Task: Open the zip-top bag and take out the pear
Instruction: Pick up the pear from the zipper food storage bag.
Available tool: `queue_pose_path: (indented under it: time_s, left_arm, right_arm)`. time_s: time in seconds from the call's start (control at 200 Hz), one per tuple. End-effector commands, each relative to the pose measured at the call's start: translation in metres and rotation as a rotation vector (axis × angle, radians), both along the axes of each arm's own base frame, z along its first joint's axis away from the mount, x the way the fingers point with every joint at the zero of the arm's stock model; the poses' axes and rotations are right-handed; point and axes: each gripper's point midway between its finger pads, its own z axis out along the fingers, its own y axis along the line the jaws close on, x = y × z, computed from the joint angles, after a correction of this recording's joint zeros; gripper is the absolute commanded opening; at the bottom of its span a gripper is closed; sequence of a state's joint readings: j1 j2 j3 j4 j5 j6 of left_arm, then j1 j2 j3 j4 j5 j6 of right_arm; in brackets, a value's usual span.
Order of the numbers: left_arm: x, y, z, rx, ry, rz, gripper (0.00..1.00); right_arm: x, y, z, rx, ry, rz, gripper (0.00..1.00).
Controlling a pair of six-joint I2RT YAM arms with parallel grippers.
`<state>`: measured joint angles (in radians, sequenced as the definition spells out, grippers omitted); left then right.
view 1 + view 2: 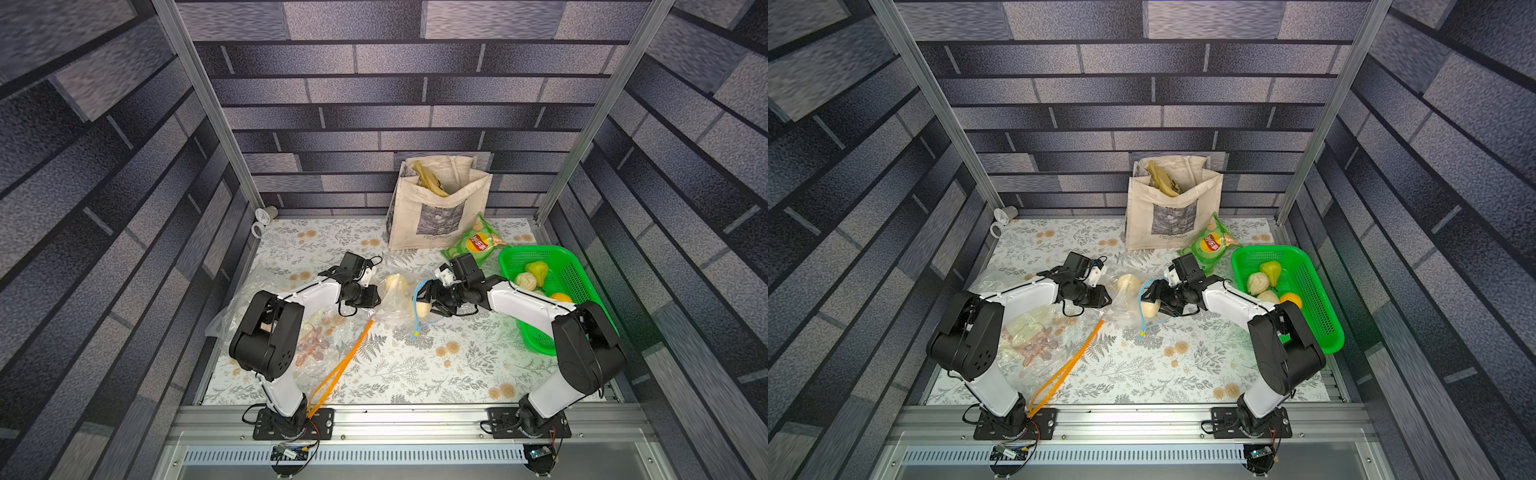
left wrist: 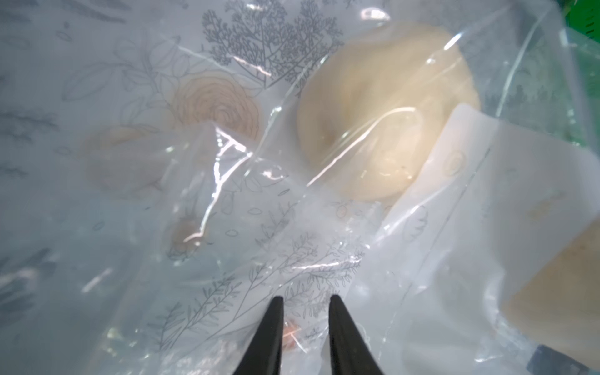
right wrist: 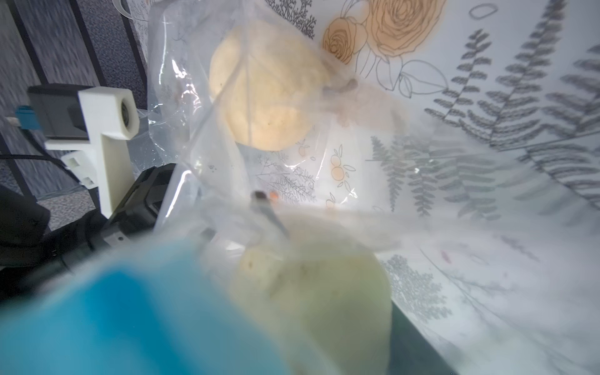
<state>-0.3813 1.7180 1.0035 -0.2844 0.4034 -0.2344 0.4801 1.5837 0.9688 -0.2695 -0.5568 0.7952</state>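
A clear zip-top bag (image 1: 390, 309) with a blue zip strip (image 1: 415, 318) lies mid-table in both top views. Its mouth faces my right gripper (image 1: 424, 302), which has reached inside and is shut on a pale yellow-green pear (image 1: 422, 308) with a dark stem. In the right wrist view that pear (image 3: 311, 285) fills the foreground behind the blurred blue strip (image 3: 113, 318). A second pale round fruit (image 1: 397, 282) sits deeper in the bag (image 3: 181, 136). My left gripper (image 2: 305, 303) is by the bag's film (image 2: 324, 259) at the far end from the mouth, its black fingertips (image 2: 276, 305) slightly parted.
A green basket (image 1: 577, 274) holding a green pear and other fruit stands at the right. A chips bag (image 1: 476, 243) and a canvas tote (image 1: 436, 208) are at the back. Another clear bag with an orange zip strip (image 1: 340, 365) lies beside the left arm.
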Motion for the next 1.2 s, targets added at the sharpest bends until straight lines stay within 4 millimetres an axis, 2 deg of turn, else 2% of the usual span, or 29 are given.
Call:
queue_pose_path:
  time_s: [0.0,0.13,0.215,0.286,0.451,0.646,0.766,0.897,1.092,1.197]
  left_arm:
    - [-0.009,0.009,-0.005,0.037,0.023,0.011,0.27]
    - [-0.009,0.008,-0.006,0.037,0.026,0.009,0.28]
    - [-0.01,0.008,-0.005,0.036,0.026,0.008,0.28]
    - [-0.009,0.007,-0.003,0.031,0.022,0.006,0.29]
    - [-0.008,0.0,0.008,0.002,-0.013,-0.02,0.3]
    - [-0.009,-0.008,0.039,-0.019,-0.096,-0.059,0.3]
    - [-0.017,-0.019,0.075,-0.094,-0.183,-0.106,0.36]
    - [-0.045,-0.04,0.11,-0.103,-0.342,-0.278,0.46]
    - [-0.067,-0.047,0.121,-0.105,-0.482,-0.425,0.51]
    - [-0.075,-0.055,0.121,-0.041,-0.66,-0.524,0.54]
  right_arm:
    - [-0.023,-0.025,0.008,-0.018,0.025,0.041,0.66]
    - [-0.026,-0.039,0.029,0.038,-0.005,0.023,0.66]
    - [-0.028,-0.038,0.043,0.101,-0.026,0.033,0.66]
    - [-0.03,-0.036,0.048,0.12,-0.03,0.04,0.66]
    - [-0.031,-0.043,0.03,0.06,-0.012,0.024,0.65]
    - [-0.029,-0.043,0.007,0.029,0.019,0.029,0.64]
    - [-0.025,-0.044,0.003,0.017,0.018,0.029,0.64]
    - [-0.018,-0.041,0.001,0.017,0.019,0.028,0.64]
    - [-0.01,-0.034,0.001,0.044,0.025,0.03,0.65]
    - [-0.007,-0.031,0.005,0.064,0.024,0.031,0.65]
